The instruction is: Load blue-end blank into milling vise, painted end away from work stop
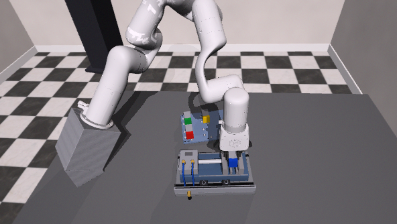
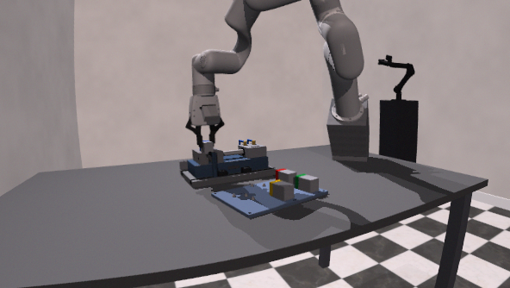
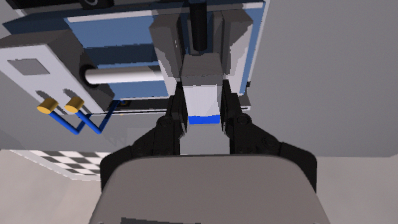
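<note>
My gripper (image 1: 233, 159) (image 2: 206, 142) (image 3: 203, 92) is shut on the blank with the blue end (image 1: 233, 163) (image 3: 202, 97). It holds the blank upright-gripped from above, low between the two jaws at the right end of the vise (image 1: 211, 169) (image 2: 234, 164). The blue end points to the front, away from the infeed plate (image 1: 212, 132) (image 2: 245, 203). In the wrist view the black work stop rod (image 3: 199, 27) stands just beyond the blank's grey end. The end block with hoses (image 1: 188, 158) (image 3: 35, 75) is at the left. Whether the blank rests on the low bars is hidden.
On the infeed plate lie a green-ended blank (image 1: 188, 121) (image 2: 307, 183), a red-ended blank (image 1: 189, 135) (image 2: 286, 175) and a yellow-ended blank (image 1: 206, 119) (image 2: 282, 190). The vise stands on a raised grey plate (image 1: 214, 190). The arm's base block (image 1: 85, 147) stands at the left.
</note>
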Robot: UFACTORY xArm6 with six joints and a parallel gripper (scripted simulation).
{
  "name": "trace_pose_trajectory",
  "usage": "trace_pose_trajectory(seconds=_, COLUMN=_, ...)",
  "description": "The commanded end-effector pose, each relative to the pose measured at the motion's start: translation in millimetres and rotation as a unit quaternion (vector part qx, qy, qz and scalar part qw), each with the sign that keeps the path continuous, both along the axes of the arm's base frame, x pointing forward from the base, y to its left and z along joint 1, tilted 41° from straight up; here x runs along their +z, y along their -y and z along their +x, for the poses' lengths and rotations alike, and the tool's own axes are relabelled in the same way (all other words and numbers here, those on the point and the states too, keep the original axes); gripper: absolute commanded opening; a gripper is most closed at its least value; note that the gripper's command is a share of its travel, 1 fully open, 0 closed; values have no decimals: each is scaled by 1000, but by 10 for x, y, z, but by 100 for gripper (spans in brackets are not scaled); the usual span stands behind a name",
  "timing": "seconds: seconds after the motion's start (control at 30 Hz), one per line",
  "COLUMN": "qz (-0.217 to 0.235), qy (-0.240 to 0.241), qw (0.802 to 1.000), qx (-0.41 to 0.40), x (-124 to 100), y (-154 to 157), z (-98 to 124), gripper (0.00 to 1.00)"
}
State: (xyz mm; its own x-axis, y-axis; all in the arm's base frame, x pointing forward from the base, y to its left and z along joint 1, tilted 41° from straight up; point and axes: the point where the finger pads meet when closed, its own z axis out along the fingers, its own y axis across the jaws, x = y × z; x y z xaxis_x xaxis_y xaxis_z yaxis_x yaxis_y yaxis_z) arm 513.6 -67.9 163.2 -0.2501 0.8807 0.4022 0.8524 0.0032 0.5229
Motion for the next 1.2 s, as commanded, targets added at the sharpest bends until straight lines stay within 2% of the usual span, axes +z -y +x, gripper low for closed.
trace_pose_trajectory(seconds=0.0, qz=-1, qy=1, qw=1000, qx=-1, x=9, y=6, z=10, gripper=0)
trace_pose_trajectory(seconds=1.17, qz=-1, qy=1, qw=1000, qx=-1, x=-19, y=-11, z=27, gripper=0)
